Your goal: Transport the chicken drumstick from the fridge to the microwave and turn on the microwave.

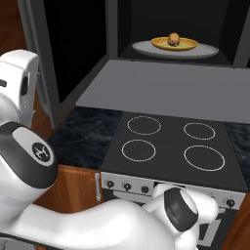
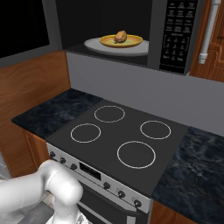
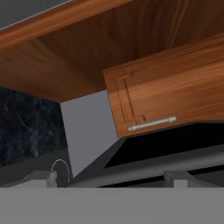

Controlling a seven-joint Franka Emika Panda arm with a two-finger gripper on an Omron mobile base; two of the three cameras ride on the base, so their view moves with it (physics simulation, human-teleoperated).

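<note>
At the top of the frame, the microwave is seen open, with the chicken drumstick resting on a yellow plate on the grey turntable. Below, a black stovetop with four rings is shown.

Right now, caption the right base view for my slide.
Chicken drumstick on yellow plate inside the open microwave above the stove.

Grey turntable bearing yellow plate with drumstick
</note>
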